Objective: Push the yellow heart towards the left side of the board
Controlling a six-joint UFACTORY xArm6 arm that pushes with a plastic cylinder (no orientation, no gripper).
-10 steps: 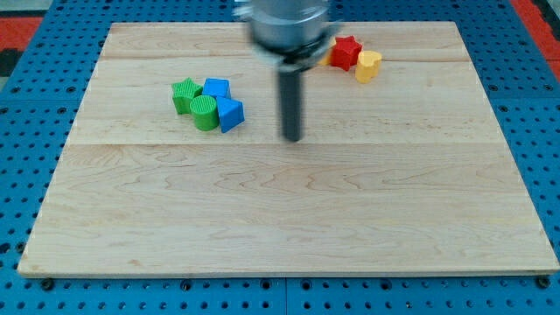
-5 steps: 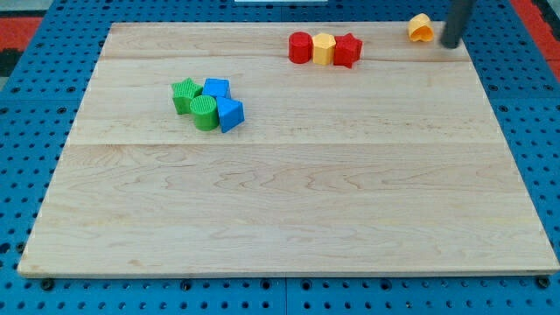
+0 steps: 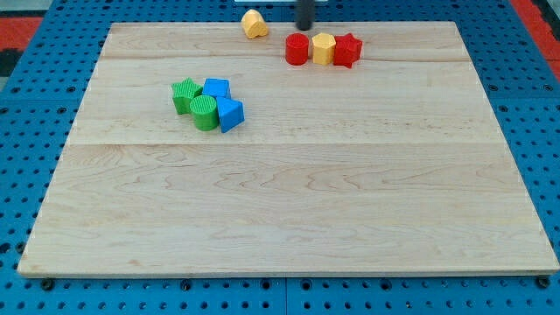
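The yellow heart [image 3: 254, 24] lies at the view's top edge of the tabletop [image 3: 289, 210], a little to the view's left of the middle. It sits tilted, and its long axis seems to run from the upper left to the lower right of the view; which end is the pointed one is too small to tell.

My tip [image 3: 304, 26] stands at the same top edge, to the view's right of the heart and apart from it. There are no fingers on this arm, only the dark rod, so nothing is spread or pinched.

Just below and to the right of my tip, a red cylinder [image 3: 297, 48], a yellow block [image 3: 324, 48] and a red star [image 3: 347, 50] stand in a close row.

Well apart, toward the view's left, a green star [image 3: 184, 94], a green ridged cylinder [image 3: 204, 113], a blue block [image 3: 216, 88] and a blue triangle [image 3: 230, 115] huddle together.
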